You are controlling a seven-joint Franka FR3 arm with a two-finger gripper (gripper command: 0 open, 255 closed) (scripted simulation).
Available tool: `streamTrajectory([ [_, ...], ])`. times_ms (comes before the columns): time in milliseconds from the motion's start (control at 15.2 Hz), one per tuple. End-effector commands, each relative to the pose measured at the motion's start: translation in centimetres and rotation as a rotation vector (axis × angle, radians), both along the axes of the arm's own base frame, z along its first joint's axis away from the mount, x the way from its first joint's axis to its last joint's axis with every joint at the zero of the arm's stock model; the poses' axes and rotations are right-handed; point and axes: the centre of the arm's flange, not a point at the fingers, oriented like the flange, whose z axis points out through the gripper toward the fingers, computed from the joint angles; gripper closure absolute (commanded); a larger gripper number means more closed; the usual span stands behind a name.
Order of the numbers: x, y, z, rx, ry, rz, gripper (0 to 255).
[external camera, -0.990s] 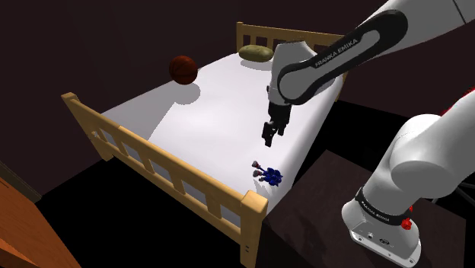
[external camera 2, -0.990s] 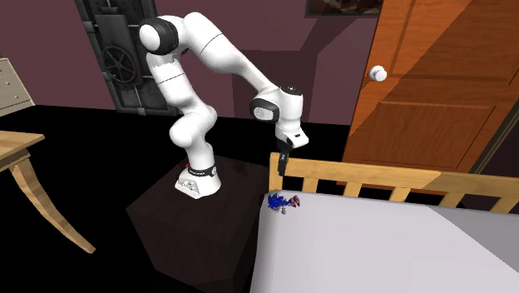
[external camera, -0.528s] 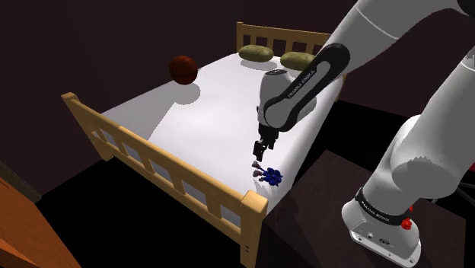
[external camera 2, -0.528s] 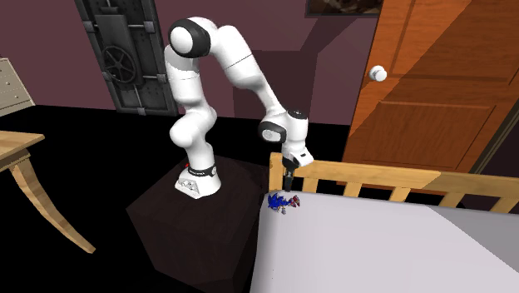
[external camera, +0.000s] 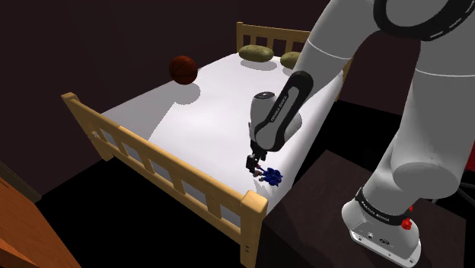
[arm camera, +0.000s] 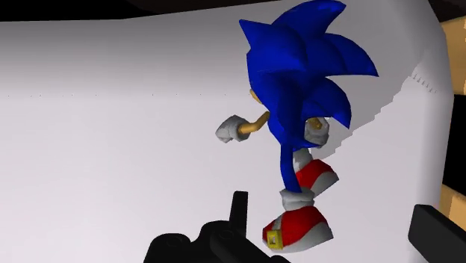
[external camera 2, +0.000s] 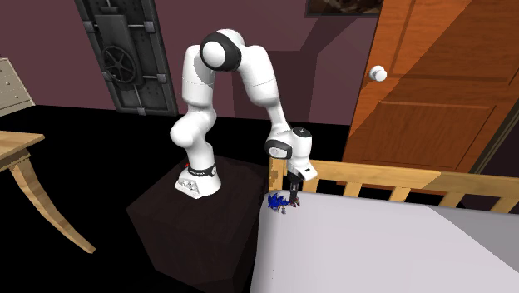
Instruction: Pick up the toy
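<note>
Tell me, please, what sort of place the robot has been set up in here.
Most likely a bedroom: a wooden-framed bed with a white mattress, two olive pillows at its far end, and an orange panelled door with a round knob close by.

FRANKA EMIKA, white caps, on the dark forearm band (external camera: 278, 114) of the arm (external camera: 426, 91), running along the link. Same wording on the dark base collar (external camera: 378, 216) above the stand (external camera: 320, 228). Second exterior view: white marks on that collar (external camera 2: 198, 172), too small to read.
</note>
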Motion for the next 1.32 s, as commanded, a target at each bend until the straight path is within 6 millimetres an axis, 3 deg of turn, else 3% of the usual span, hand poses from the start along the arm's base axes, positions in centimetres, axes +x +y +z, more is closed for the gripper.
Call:
streamTrajectory([
  [0,0.1,-0.1,-1.1,-0.001,-0.001,0.001,0],
  [330,0.1,-0.1,-3.0,-0.001,-0.001,0.001,0],
  [396,0.1,-0.1,-3.1,-0.001,-0.001,0.001,255],
  [990,0.1,-0.1,-3.0,-0.001,-0.001,0.001,255],
  [1254,0.1,-0.1,-0.9,-0.001,-0.001,0.001,255],
])
